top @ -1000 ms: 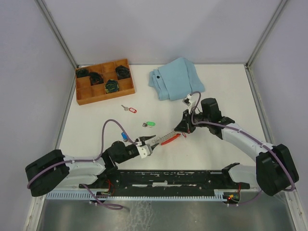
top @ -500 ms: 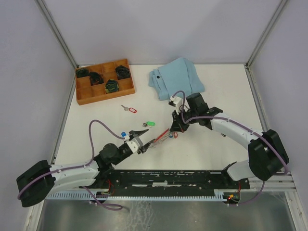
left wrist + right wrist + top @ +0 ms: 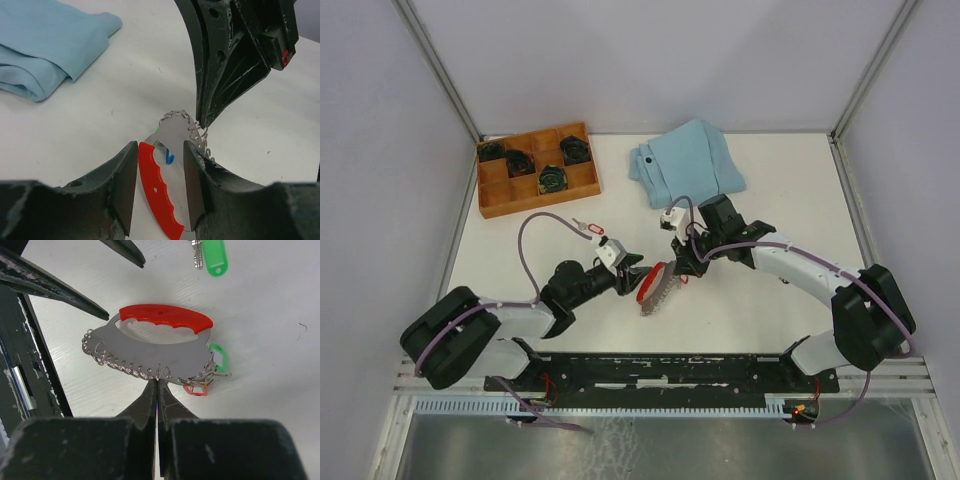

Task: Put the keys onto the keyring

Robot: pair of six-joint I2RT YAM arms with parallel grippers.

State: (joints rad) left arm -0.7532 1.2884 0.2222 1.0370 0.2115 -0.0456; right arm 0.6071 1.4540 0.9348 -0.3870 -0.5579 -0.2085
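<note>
Top external view puts the keyring (image 3: 648,285) near the middle of the white table (image 3: 790,200), well in front of a folded blue cloth (image 3: 685,165) and a wooden tray (image 3: 542,203) at the back left. A loose red-tagged key (image 3: 590,229) lies between the tray and the keyring. From the left wrist camera, the left claw (image 3: 160,147) stands partly open just short of the keyring's red handle. One finger (image 3: 125,175) is close to the handle's outer edge, and the other finger is clear of the handle, beside the grey metal plate. From the right wrist camera, the right claw (image 3: 158,382) is closed tight, its tips pinching one of the small wire loops about midway along the plate's lower edge. At the far end of that loop row hang two keys already on the ring, one with a green tag (image 3: 218,354) and one with a red tag (image 3: 196,389). A loose green-tagged key (image 3: 212,257) lies flat on the table beyond the red handle, apart from it. The keyring is held up off the table.
</note>
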